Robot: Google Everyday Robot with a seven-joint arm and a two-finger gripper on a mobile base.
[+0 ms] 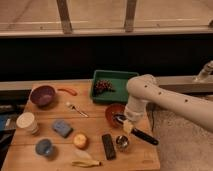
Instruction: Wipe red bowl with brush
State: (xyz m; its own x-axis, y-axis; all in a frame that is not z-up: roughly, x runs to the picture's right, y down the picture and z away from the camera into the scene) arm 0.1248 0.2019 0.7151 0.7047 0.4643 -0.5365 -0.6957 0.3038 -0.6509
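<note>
**Hidden, cropped or unclear**

The claw [125,120] sits low over the red bowl [113,113] near the right edge of the tabletop [95,125], mostly masked by its own white wrist; the wrist also covers the bowl's right rim; the brush [136,132] shows its dark head and black handle, but where the claw meets it is hidden; the arm runs out of view at the right edge; the dark cluster in the green tray [116,79] near the back edge is too blurred to name; so is the small round metal thing [122,143] by the front edge.

Dim, warm, softly blurred throughout
</note>
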